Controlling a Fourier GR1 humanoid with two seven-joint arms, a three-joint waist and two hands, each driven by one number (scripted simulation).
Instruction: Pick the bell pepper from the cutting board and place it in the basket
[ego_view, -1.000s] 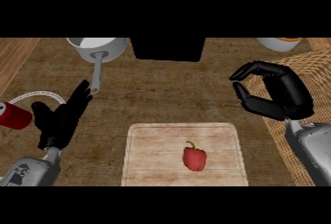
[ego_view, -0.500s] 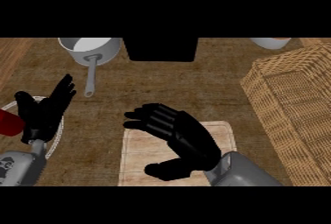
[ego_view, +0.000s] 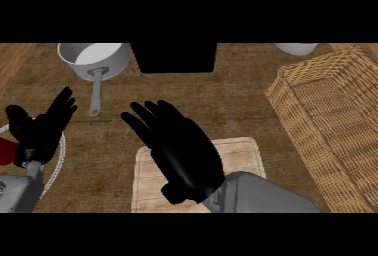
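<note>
My right hand (ego_view: 181, 152) lies open and flat over the pale wooden cutting board (ego_view: 240, 155), fingers straight and pointing up-left. It covers the board's middle, so the red bell pepper is hidden from view. The tall wicker basket (ego_view: 328, 125) stands at the right edge of the counter, apart from the hand. My left hand (ego_view: 40, 130) rests open at the left edge, fingers up.
A grey saucepan (ego_view: 92, 57) with its handle toward me sits at the back left. A black block (ego_view: 176, 56) stands at the back centre. A white bowl (ego_view: 297, 48) shows at the back right. A red object on a white-rimmed plate (ego_view: 7, 150) lies behind my left hand.
My right hand came from the back right, by the basket, down-left over the cutting board and now hides the pepper. The view shifted a little to the right.
</note>
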